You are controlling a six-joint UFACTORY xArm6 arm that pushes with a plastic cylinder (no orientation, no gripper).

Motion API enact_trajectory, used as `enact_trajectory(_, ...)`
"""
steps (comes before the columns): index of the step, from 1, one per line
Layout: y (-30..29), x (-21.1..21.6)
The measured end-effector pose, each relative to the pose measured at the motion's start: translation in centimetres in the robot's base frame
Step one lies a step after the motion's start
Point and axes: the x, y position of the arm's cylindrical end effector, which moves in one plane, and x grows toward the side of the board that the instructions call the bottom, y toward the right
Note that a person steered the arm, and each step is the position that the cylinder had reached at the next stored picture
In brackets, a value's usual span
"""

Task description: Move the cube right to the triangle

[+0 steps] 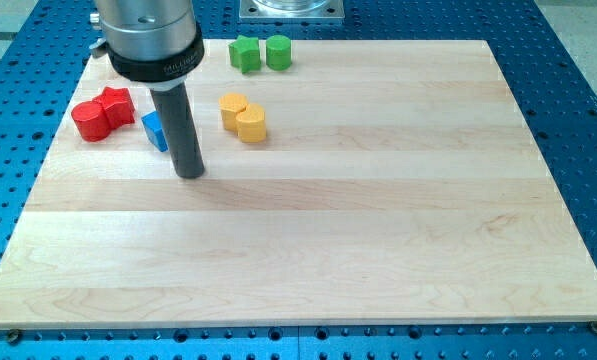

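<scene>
No brand, label or writing can be read anywhere in the view; faint marks ring the arm's (146,35) black collar but are too small to make out.

The arm comes down from the view's top left, a silver cylinder with a black band, ending in a straight dark rod that stands upright. There is no pincer here, so nothing is held; my tip (189,174) rests on the wooden counter (378,220), just to the view's right of and slightly below the blue block (154,130). The rod hides part of that blue block, so I cannot tell its shape or whether the rod touches it.

To the view's left of the blue block sit two red blocks (102,112), touching each other. To the rod's right are two yellow blocks (243,116), also touching. Near the counter's top edge stand two green blocks (260,52), side by side.
</scene>
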Motion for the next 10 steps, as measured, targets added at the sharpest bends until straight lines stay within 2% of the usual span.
enact_trajectory(1, 0.3, -0.6)
enact_trajectory(2, 0.0, -3.4)
enact_trajectory(4, -5.2, -5.1)
enact_trajectory(5, -5.3, -9.8)
enact_trajectory(7, -5.5, -13.2)
enact_trajectory(10, -3.3, -14.3)
